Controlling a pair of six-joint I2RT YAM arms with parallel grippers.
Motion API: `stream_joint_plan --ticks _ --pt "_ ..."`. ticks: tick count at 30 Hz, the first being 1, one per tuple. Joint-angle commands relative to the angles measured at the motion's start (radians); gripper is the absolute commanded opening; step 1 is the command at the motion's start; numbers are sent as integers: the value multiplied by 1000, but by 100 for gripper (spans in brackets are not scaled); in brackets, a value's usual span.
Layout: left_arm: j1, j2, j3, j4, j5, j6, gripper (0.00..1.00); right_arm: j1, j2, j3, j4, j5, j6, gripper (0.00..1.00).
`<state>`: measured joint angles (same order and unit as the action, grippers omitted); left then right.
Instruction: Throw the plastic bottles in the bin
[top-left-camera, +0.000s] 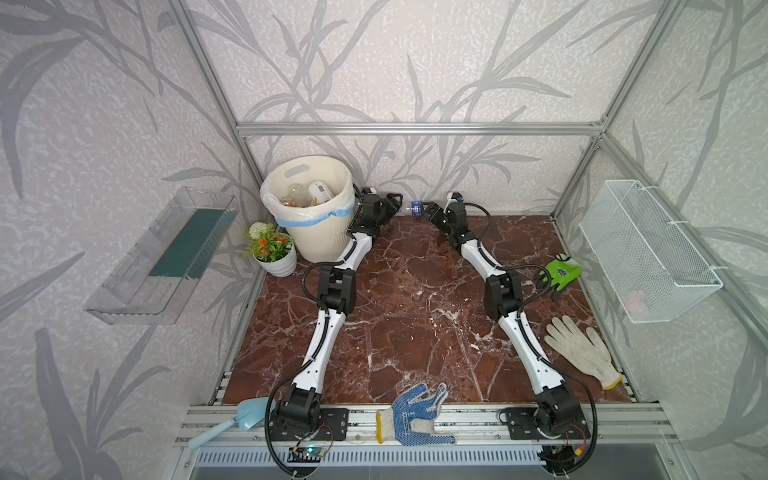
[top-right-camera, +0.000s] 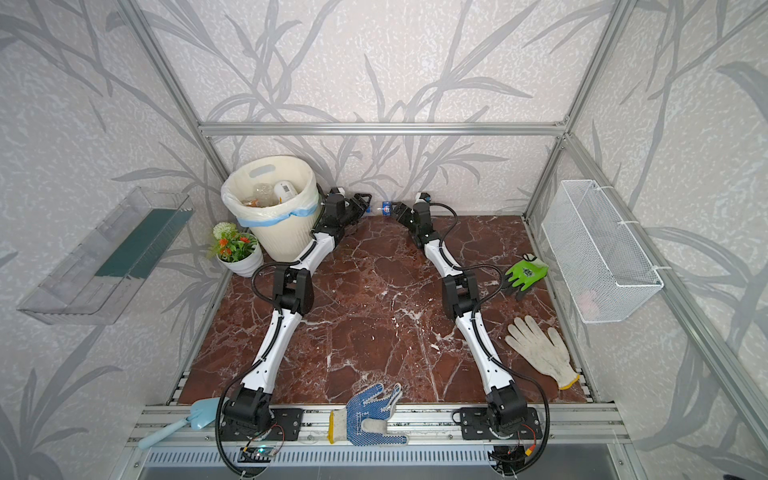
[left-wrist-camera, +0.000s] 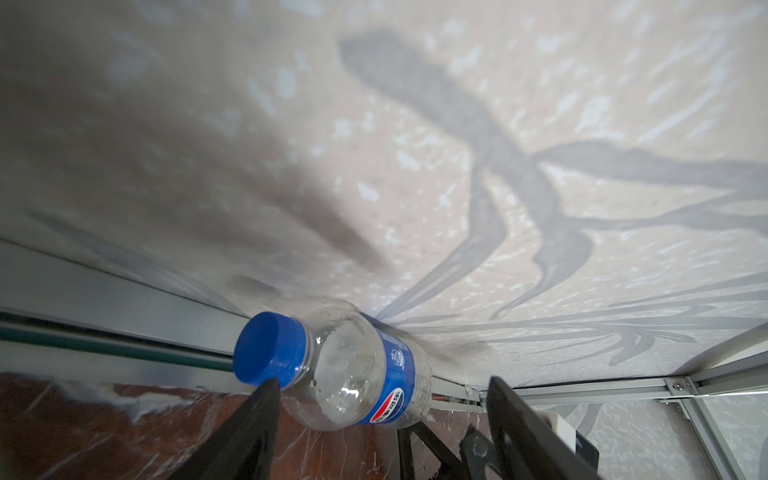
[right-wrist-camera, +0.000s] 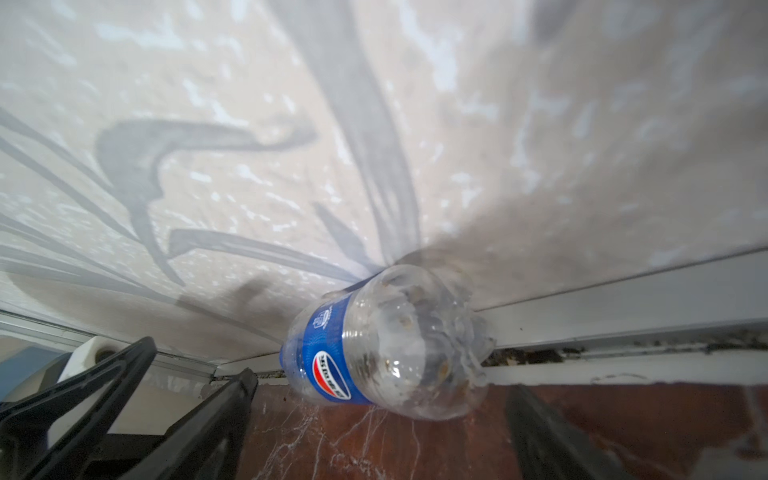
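We noted the bin (top-left-camera: 316, 241), some bottles (top-left-camera: 318, 191) inside, just outside the left gripper (top-left-camera: 394, 203). Its jaws stood spread, gripping nothing. The blue-labelled bottle (top-left-camera: 417, 208) lay on its side at the foot of the wall (left-wrist-camera: 415, 166), just ahead of those jaws, its cap (left-wrist-camera: 270, 349) by one fingertip. The right gripper (top-left-camera: 429, 209) faced it from the opposite side, jaws wide and empty, the bottle's base just ahead.

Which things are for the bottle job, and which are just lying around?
For the job: loose bottle, binned bottles, bin.
Just lying about: green glove, white glove, dotted glove, flower pot, scoop, wire basket, clear shelf.
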<state>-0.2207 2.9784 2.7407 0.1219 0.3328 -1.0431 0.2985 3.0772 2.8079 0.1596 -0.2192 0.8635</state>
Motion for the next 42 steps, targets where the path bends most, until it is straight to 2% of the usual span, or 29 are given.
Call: stream_joint_plan --ticks 1,5,9,13,19,23,27,33,38,42 --pt "-6 73 59 39 -14 -23 78 4 33 -20 21 -55 13 96" --pt "-17 127 89 87 -36 -43 78 -4 29 -35 65 -108 28 95" --pt "-27 135 76 92 -59 -35 78 -17 -4 -95 118 -68 40 95" --pt "-29 142 84 118 -69 -32 78 -25 73 29 131 -34 95 95" --pt "-39 136 95 154 -78 -13 79 -27 87 1 249 -18 154 98" --pt "-55 134 96 187 -69 1 79 -32 89 29 273 -37 140 100" --pt "-71 123 105 211 -50 26 79 -49 60 14 267 -83 101 100" --pt "-89 84 94 203 -3 87 78 -85 38 -10 315 -212 83 98" --pt "-89 90 91 218 -20 83 78 -116 15 -40 393 -284 131 96" --pt "-89 97 93 220 -24 77 78 -137 -25 -82 447 -361 175 90"
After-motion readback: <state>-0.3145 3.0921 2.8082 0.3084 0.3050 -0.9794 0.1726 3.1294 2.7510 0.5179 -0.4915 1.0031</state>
